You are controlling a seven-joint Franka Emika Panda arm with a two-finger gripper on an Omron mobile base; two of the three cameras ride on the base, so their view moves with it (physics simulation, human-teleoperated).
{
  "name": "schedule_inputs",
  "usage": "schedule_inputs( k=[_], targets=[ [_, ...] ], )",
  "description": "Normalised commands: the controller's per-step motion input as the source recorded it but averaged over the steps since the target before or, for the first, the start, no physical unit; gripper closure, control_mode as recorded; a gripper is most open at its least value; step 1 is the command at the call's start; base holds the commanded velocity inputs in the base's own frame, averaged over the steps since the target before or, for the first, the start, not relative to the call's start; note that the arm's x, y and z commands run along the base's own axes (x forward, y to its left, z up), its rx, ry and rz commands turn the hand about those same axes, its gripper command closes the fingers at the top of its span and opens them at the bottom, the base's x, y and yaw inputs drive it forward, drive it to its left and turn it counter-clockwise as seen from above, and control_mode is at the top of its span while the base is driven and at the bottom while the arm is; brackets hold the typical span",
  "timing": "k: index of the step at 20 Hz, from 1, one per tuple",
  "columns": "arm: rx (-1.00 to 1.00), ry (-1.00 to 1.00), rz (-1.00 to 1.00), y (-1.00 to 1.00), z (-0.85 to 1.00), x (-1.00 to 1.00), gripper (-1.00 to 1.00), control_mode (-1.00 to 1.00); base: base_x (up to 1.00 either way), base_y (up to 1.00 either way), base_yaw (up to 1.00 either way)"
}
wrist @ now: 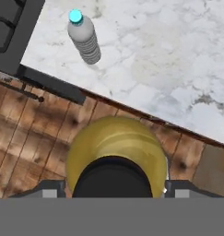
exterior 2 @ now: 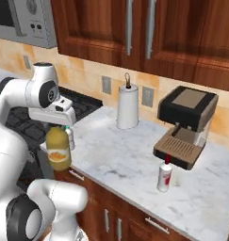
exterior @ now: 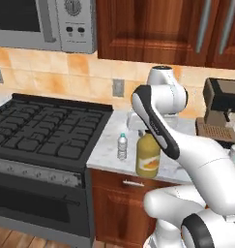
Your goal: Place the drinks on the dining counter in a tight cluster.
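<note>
The gripper (wrist: 114,186) sits over the black cap of the juice jug (exterior: 148,154), a finger on each side of its neck, half open and seemingly clamped on it. The jug hangs past the front edge of the worktop (exterior 2: 134,155), wood floor beneath it. The water bottle (exterior: 122,146) stands on the marble nearby, beside the stove (exterior: 41,131). The white bottle (exterior 2: 165,176) stands before the coffee machine (exterior 2: 185,126).
</note>
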Motion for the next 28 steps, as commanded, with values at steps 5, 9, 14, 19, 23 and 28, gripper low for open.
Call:
schedule_inputs(
  k=[5,9,14,19,23,28],
  targets=[
    [0.0,0.0,0.0,0.0,0.0,0.0,1.0,1.0,-0.01,0.48,0.69],
    [0.0,0.0,0.0,0.0,0.0,0.0,1.0,1.0,0.1,0.54,0.54],
    [0.0,0.0,0.0,0.0,0.0,0.0,1.0,1.0,0.22,0.54,0.47],
    [0.0,0.0,0.0,0.0,0.0,0.0,1.0,1.0,0.23,0.48,0.51],
    [0.0,0.0,0.0,0.0,0.0,0.0,1.0,1.0,0.17,0.44,0.58],
    [0.0,0.0,0.0,0.0,0.0,0.0,1.0,1.0,0.19,0.45,0.55]
  ],
)
